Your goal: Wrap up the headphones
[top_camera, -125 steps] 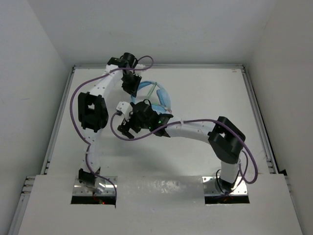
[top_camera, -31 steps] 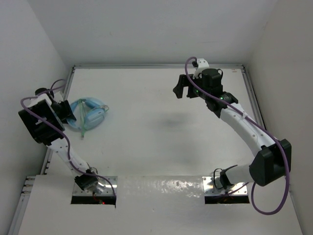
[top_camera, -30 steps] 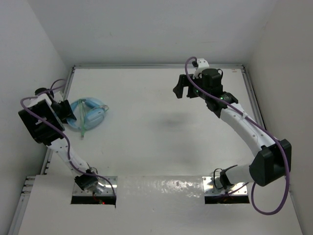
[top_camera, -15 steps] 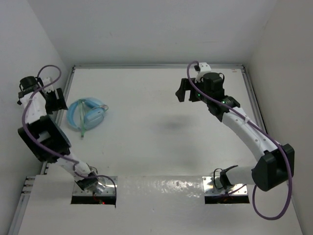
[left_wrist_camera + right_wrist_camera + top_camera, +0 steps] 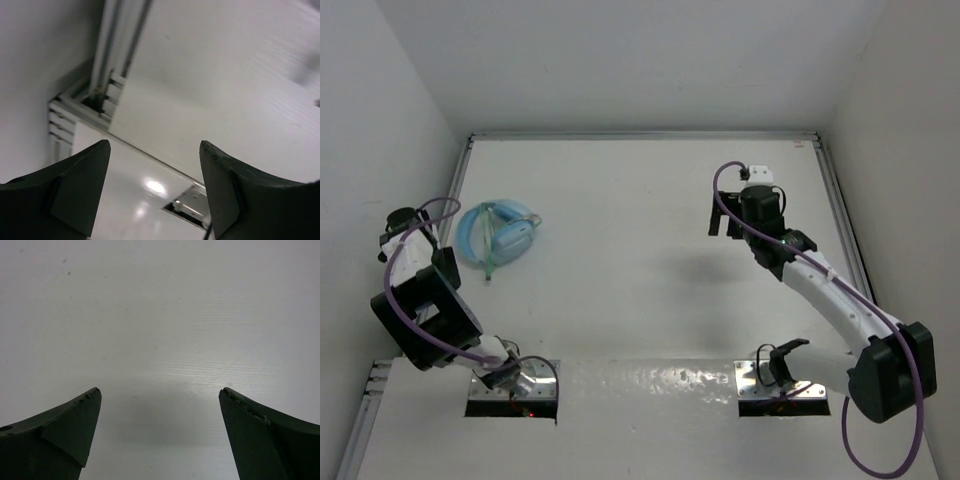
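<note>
The light blue headphones (image 5: 500, 230) lie on the white table near its left edge, ear cups folded together. Their thin pale green cable (image 5: 490, 262) is gathered against them, one end trailing toward me. Neither gripper touches them. My left gripper (image 5: 444, 262) is drawn back beside the left rail, short of the headphones; in the left wrist view it (image 5: 154, 145) is open and empty, facing the table's near left corner. My right gripper (image 5: 725, 222) hovers over the right half of the table; in the right wrist view it (image 5: 160, 390) is open wide over bare tabletop. The headphones show in neither wrist view.
An aluminium rail (image 5: 448, 205) runs along the table's left edge, seen close up as the rail (image 5: 107, 75) in the left wrist view. The left arm's base slot (image 5: 192, 207) sits at the near ledge. White walls close in the back and both sides.
My left gripper has let go of the headphones, opened and pulled back toward the near left. My right gripper has drifted nearer and slightly right. The headphones have stayed put.
</note>
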Action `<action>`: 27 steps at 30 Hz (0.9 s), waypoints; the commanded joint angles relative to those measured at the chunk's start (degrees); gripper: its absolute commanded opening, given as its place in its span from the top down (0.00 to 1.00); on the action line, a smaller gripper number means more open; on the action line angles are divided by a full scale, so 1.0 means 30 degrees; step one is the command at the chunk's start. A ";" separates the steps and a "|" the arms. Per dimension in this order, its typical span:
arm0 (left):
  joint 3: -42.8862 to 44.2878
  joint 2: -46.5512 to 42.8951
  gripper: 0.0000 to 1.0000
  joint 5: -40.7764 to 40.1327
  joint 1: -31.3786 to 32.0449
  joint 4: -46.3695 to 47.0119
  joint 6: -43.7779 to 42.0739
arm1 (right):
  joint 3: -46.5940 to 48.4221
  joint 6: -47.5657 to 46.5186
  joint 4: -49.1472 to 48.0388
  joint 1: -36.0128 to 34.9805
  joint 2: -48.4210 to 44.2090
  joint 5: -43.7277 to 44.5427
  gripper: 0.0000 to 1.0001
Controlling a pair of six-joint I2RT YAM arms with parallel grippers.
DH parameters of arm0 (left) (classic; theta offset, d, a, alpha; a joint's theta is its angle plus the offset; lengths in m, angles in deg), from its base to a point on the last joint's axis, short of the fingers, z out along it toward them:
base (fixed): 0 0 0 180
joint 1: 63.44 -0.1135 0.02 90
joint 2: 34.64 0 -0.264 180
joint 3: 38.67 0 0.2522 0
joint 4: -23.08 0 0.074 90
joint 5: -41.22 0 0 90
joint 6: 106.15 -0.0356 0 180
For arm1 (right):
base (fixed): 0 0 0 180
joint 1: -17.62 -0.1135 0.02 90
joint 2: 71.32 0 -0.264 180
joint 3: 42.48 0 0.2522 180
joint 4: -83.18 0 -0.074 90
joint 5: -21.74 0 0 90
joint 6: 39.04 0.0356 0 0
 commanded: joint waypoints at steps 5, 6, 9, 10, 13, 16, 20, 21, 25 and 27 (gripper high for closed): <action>-0.4540 -0.3117 0.31 -0.1621 -0.0247 0.6019 -0.4534 | 0.0187 -0.1068 -0.0751 -0.0042 -0.0925 0.2866 0.01; -0.6027 -0.3444 0.31 -0.1502 -0.0247 0.6495 -0.4715 | 0.0012 -0.1184 -0.0810 -0.0042 -0.0955 0.2867 0.01; -0.7910 -0.4004 0.30 -0.1296 -0.0247 0.7552 -0.5273 | -0.0368 -0.1419 -0.1102 -0.0013 -0.1130 0.2866 0.01; -0.8207 -0.4004 0.31 -0.1296 -0.0247 0.7815 -0.5361 | -0.0457 -0.1478 -0.1248 -0.0042 -0.1189 0.2867 0.01; -0.8942 -0.3917 0.31 -0.1588 -0.0247 0.8958 -0.5362 | -0.1013 -0.1654 -0.1658 -0.0042 -0.1540 0.2983 0.01; -0.9030 -0.3916 0.31 -0.1969 -0.0247 0.9779 -0.4894 | -0.1249 -0.1801 -0.1807 -0.0042 -0.1717 0.3013 0.01; -0.8973 -0.3887 0.31 -0.1823 -0.0247 1.0219 -0.4542 | -0.0315 -0.1568 -0.0930 -0.0042 -0.1425 0.3247 0.01; -0.8914 -0.3887 0.31 -0.1823 -0.0247 1.0220 -0.4483 | -0.0196 -0.1537 -0.0869 -0.0042 -0.1395 0.3248 0.01; -0.7455 -0.3624 0.31 -0.1327 -0.0247 0.9083 -0.3956 | 0.0069 -0.1683 -0.0518 -0.0042 -0.1306 0.2721 0.01; -0.6866 -0.3390 0.31 -0.1120 -0.0276 0.8640 -0.3810 | 0.0098 -0.1567 -0.0109 -0.0042 -0.1452 0.2516 0.01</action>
